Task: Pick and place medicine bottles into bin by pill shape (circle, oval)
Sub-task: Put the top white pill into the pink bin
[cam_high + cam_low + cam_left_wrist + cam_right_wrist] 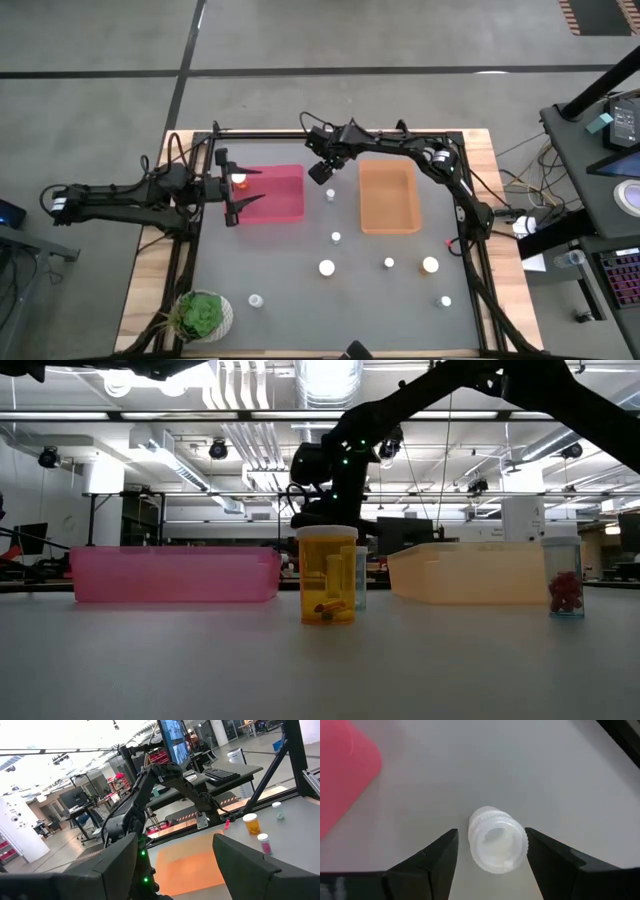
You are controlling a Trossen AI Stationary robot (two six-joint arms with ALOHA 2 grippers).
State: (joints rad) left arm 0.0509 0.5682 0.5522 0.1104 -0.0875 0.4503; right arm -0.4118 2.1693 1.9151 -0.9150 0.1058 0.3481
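A small pale bottle with a round white cap [497, 845] stands upright on the grey table [560, 775], just off the pink bin's corner [345, 775]. My right gripper [491, 837] hangs over it, pointing steeply down. It is open, with one finger on either side of the cap and not touching it. In the high view this gripper [325, 178] is between the pink bin [275, 200] and the orange bin [389, 197]. My left gripper [234, 190] waits open and level above the pink bin's left end. An orange bottle [240, 181] lies in that bin.
Several more bottles stand on the table's near half [336, 237] [326, 267] [430, 265]. A wide yellow one [327, 575] is nearest the low camera, and one holding red pills [565, 590] is to its right. A potted green plant [205, 313] sits at the near left corner.
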